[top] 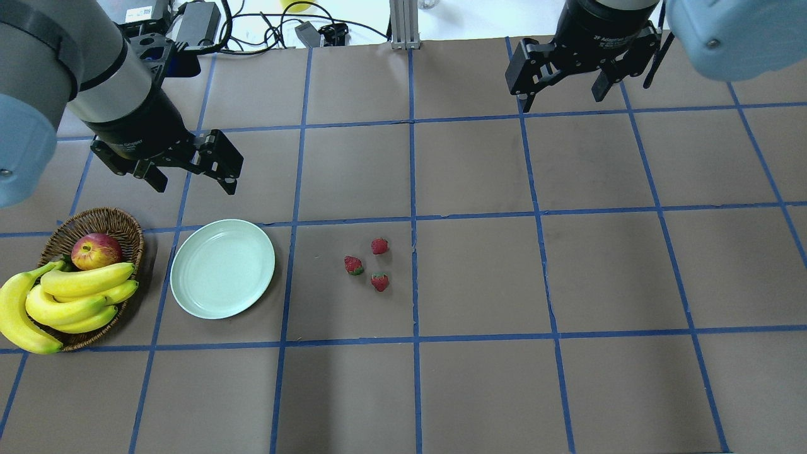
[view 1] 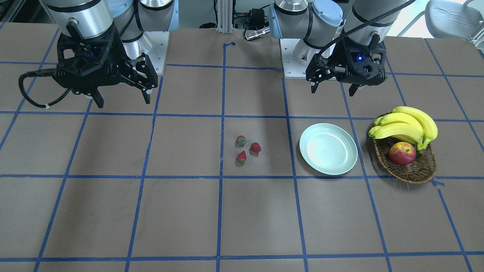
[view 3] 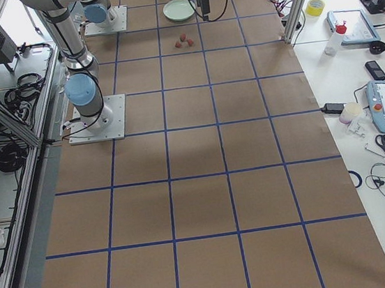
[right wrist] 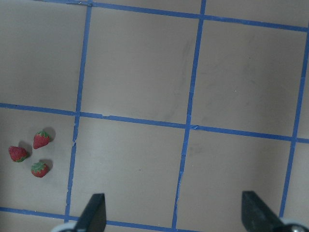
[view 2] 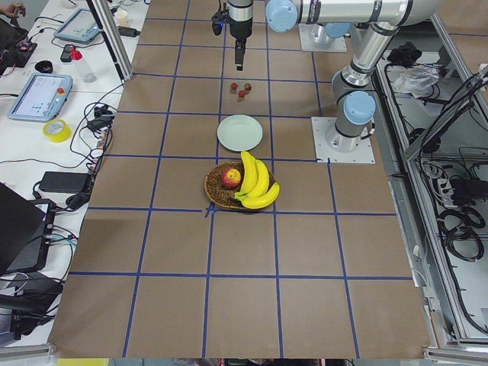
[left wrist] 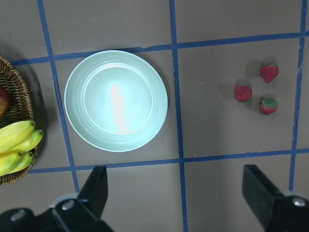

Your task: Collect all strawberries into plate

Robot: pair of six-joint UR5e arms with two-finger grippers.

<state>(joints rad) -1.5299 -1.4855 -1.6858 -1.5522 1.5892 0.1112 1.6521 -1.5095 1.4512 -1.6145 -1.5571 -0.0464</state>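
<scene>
The 3 strawberries (top: 354,265) are found in a tight cluster on the brown desk (top: 479,391), close together but not touching, and none has yet been collected. The mint-green plate (top: 222,268) lies empty toward the robot's left of them, with 1 blue tape line (top: 291,277) between. On the plate's other side, just beside it with a narrow gap, a wicker basket (top: 94,214) is filled with an apple (top: 96,251) and bananas (top: 69,296). The left hand (top: 194,183) is held above the desk on the robot-base side of the plate, spread wide and gripping nothing, and is judged well placed for a short carry. The right hand (top: 563,99), also wide open and empty, is parked well apart from the fruit. Bare desk is seen all around the cluster, so a descent from above is unobstructed. Because the berries are crowded, a neighbour could be nudged by spread fingers, so an outer berry is probably best taken first. The plate's basket side is the only cramped edge.
</scene>
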